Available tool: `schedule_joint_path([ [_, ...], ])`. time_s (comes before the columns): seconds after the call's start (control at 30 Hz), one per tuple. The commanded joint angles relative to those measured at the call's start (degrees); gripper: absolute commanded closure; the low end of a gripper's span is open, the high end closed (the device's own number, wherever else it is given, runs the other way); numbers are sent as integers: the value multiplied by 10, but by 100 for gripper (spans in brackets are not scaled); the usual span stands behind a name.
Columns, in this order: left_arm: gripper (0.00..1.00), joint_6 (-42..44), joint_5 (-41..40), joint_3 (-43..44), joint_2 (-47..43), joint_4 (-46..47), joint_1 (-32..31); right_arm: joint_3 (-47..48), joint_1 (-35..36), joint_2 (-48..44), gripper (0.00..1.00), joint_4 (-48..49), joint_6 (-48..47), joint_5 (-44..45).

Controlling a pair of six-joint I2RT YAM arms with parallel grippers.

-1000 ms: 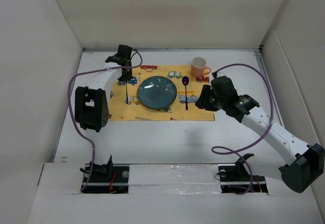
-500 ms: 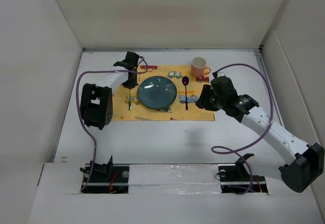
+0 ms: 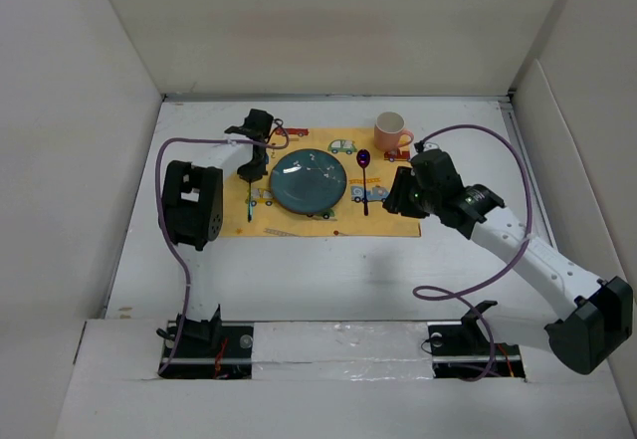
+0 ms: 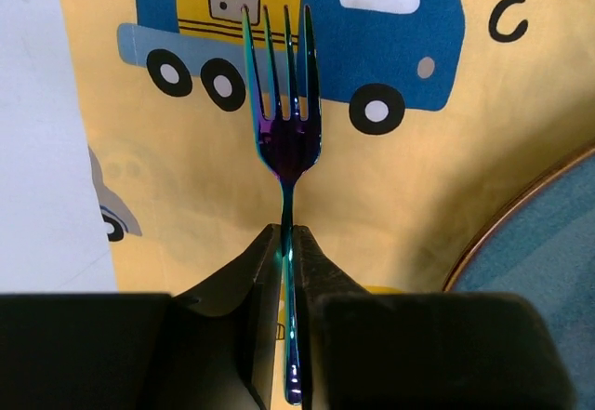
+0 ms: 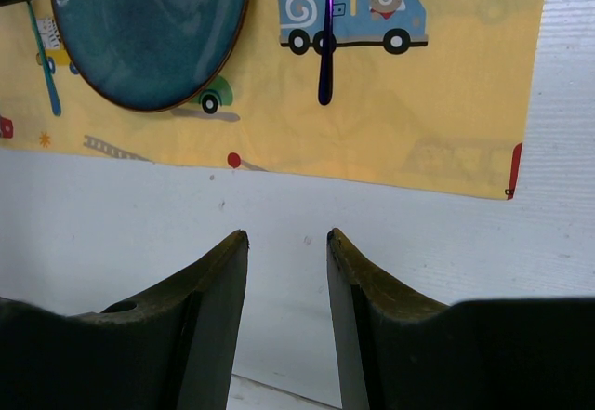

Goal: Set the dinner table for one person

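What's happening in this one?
The left gripper is shut on the handle of a fork, holding it over the yellow mat just left of the blue plate. A spoon lies right of the plate, and a pink mug stands at the mat's far right corner. The right gripper is open and empty, above the white table near the mat's right end.

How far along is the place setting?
Done: the plate sits mid-mat, the spoon lies right of it, and the mug is near the mat's far right corner. In hand: the left gripper has its fingers shut on the fork, left of the plate. Left: set the fork down and release. The right gripper is open and empty.
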Motion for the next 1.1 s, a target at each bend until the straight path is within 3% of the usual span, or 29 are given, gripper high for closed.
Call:
schedule_joint_path([
  [0.0, 92, -2, -16, 10, -9, -2, 1, 1, -3, 2, 55, 8, -10, -1],
  [0.33, 68, -35, 6, 10, -87, -6, 1, 11, -3, 13, 55, 15, -12, -10],
  [0.47, 65, -62, 55, 37, -158, -30, 1, 50, -3, 10, 100, -12, -23, 13],
  [0.57, 59, -80, 83, 47, -247, -24, 1, 114, -3, -11, 100, -36, -34, 30],
  [0.63, 47, -97, 96, 46, -322, -9, 1, 161, -3, -41, 100, -30, -39, 36],
  [0.73, 33, -121, 98, 39, -428, 18, 1, 233, -16, -82, 87, -25, -38, 60],
  [0.77, 29, -127, 91, 36, -457, 26, 1, 256, -26, -92, 77, -28, -38, 78],
  [0.83, 19, -156, 66, 25, -530, 31, 1, 309, -35, -120, 68, -32, -46, 102],
  [0.87, 1, -170, 48, -4, -593, 33, 1, 325, -51, -139, 57, -24, -56, 137],
  [1.07, 1, -192, 41, -95, -670, 6, 1, 277, -77, -176, 46, 1, -69, 165],
])
